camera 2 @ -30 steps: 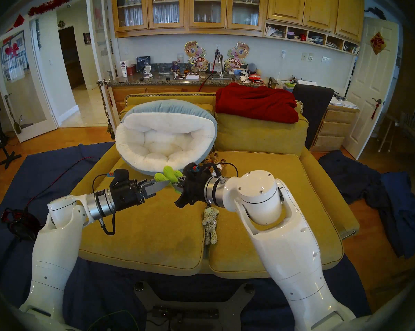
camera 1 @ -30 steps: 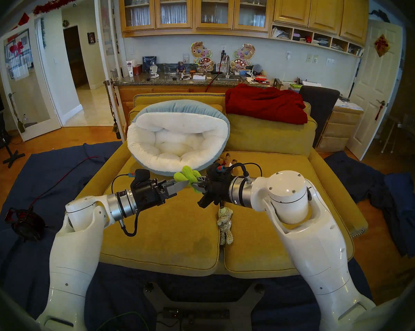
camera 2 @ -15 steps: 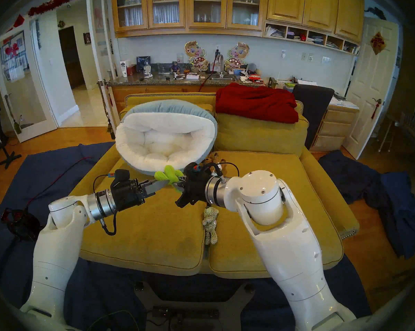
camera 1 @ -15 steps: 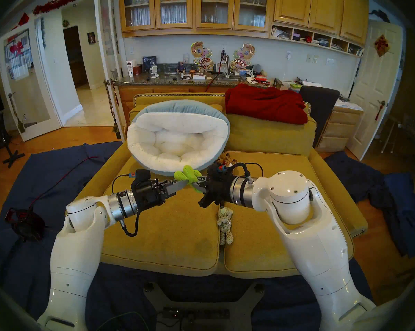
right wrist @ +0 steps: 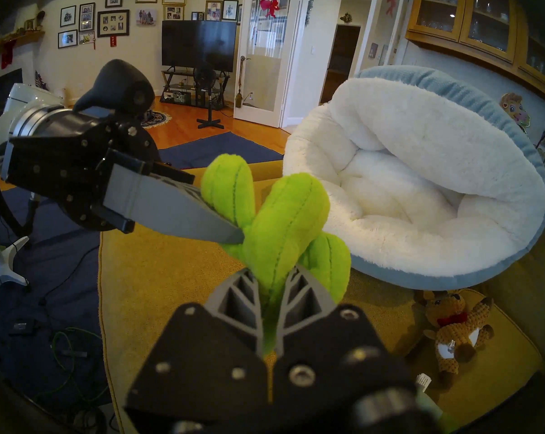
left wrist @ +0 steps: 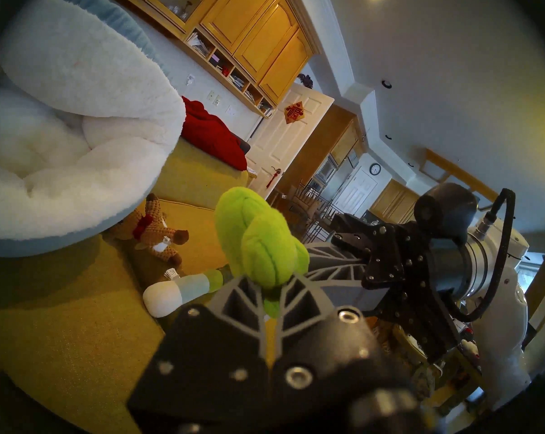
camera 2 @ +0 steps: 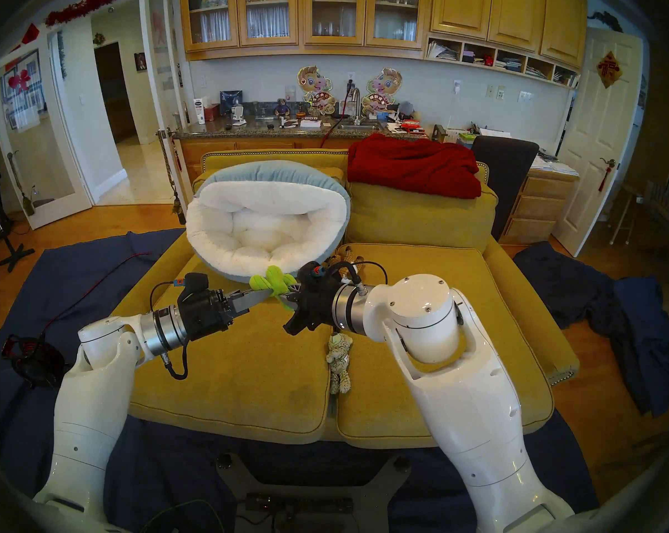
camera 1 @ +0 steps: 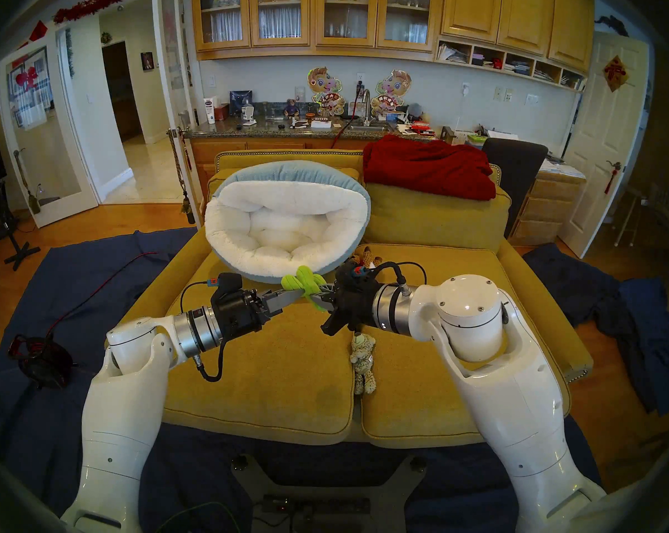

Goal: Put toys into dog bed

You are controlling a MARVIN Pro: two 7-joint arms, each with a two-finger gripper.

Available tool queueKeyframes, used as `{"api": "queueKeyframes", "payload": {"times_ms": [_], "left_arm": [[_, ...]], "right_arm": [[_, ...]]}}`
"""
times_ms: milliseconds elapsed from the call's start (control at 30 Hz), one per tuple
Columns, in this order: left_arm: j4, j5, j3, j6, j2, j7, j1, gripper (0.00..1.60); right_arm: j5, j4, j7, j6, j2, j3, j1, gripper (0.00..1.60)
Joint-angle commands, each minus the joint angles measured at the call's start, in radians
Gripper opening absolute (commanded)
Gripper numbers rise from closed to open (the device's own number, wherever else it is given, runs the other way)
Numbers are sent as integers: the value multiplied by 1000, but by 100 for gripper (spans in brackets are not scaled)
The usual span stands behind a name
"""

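Two mustard sofa cushions (camera 1: 256, 370) face away from wooden cabinets (camera 1: 309, 17).

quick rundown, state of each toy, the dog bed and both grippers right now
green cactus: held in the air by both grippers
left gripper: shut on cactus
right gripper: shut on cactus
dog bed: tilted against sofa back, no toys inside
brown knitted animal: lying on sofa seat
grey spotted cub: lying on sofa seat
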Motion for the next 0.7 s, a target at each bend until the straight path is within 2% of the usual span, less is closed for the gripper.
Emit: {"api": "queueKeyframes", "payload": {"times_ms": [0, 167, 200, 233, 267, 300, 367, 433, 467, 667], "left_arm": [[-18, -15, -8, -8, -7, -10, -19, 0], [-18, -14, -11, -9, -10, -14, -18, 0], [-18, -14, -11, -9, -10, -14, -18, 0], [-18, -14, -12, -9, -11, -14, -18, 0], [-18, -14, -12, -9, -12, -14, -17, 0], [-18, -14, -13, -9, -12, -15, -17, 0], [-19, -13, -14, -9, -13, -15, -17, 0], [-19, -13, -14, -9, -14, -15, -16, 0], [-19, -13, -15, -9, -14, -15, -16, 0], [-21, -10, -16, -11, -17, -12, -15, 0]], "right_arm": [[7, -39, 7, -4, -6, -2, 8, 0], [10, -43, 19, 2, -2, -1, 6, 0], [10, -43, 20, 2, -1, -1, 5, 60], [9, -43, 22, 1, 0, -1, 4, 75], [9, -43, 23, 0, 1, -1, 3, 109], [8, -43, 24, 0, 1, -1, 2, 131], [6, -43, 26, 0, 0, 0, 1, 144], [6, -43, 28, 0, 0, 1, 1, 146], [5, -43, 30, -1, 0, 1, 1, 158], [3, -44, 34, 0, -1, 4, -1, 160]]}}
